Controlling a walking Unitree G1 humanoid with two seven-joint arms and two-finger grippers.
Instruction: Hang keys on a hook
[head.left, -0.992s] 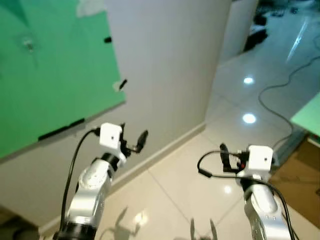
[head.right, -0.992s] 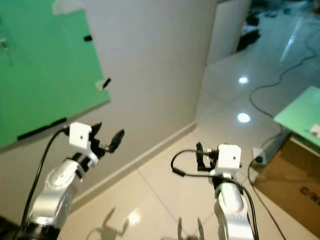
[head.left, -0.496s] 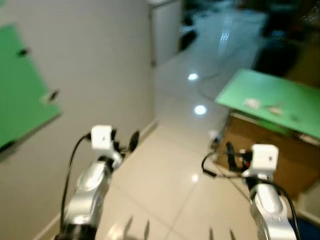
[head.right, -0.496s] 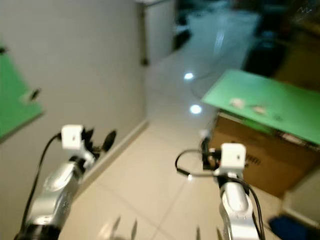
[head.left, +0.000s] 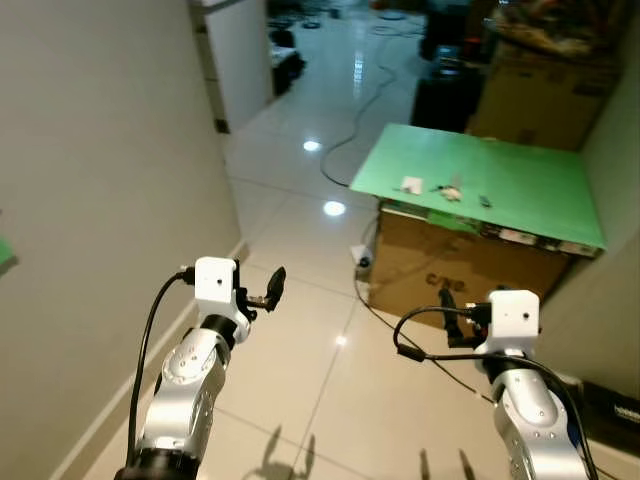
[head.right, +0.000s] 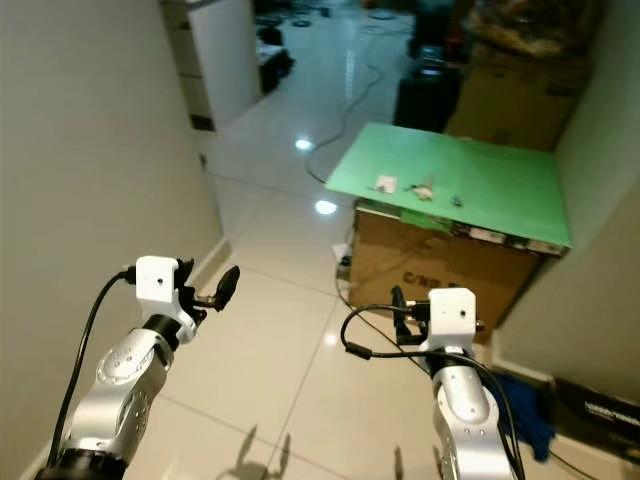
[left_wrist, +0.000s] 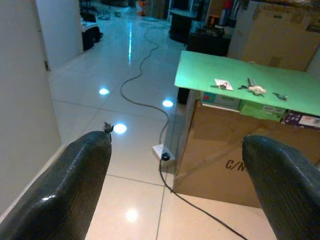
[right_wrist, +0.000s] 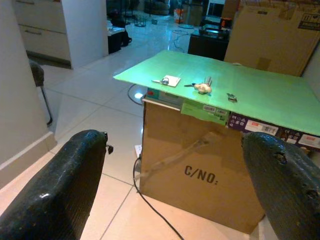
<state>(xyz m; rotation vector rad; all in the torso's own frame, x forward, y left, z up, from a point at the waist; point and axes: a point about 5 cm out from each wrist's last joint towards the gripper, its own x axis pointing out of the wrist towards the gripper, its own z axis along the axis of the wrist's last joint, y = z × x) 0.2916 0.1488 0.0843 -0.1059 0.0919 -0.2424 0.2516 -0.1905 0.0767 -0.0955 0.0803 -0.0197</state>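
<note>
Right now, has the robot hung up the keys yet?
Not yet. The keys lie on the green board over a cardboard box, untouched. Both grippers, left and right, are open and hold nothing, short of the box. Left to do: go closer, pick up the keys, hang them on a hook.

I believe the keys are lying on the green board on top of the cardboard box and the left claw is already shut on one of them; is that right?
Not quite. The keys do lie on the green board on top of the cardboard box, but the left claw is open and holds nothing, as the left wrist view shows.
</note>
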